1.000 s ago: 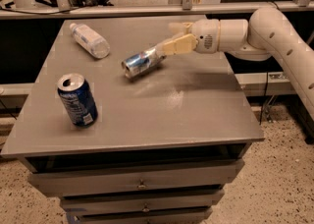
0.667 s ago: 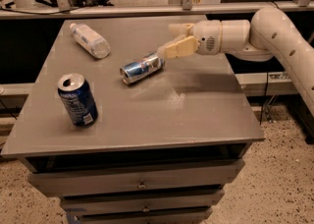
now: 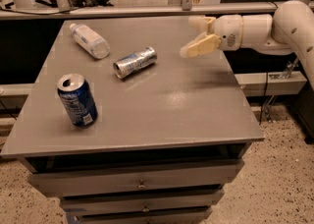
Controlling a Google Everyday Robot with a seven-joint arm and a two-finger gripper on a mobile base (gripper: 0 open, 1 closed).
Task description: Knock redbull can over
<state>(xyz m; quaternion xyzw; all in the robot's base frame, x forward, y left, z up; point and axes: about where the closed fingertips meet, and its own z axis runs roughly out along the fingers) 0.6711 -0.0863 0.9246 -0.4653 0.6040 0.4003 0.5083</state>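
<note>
High frontal view — end effector (image 3: 189,36) right

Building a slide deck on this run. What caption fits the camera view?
Redbull can lies on its side on the table; the open gripper hovers clear of it.

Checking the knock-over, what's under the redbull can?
Only grey tabletop; the redbull can lies on its side. The contact strip is hidden. The gripper hovers open right of it.
</note>
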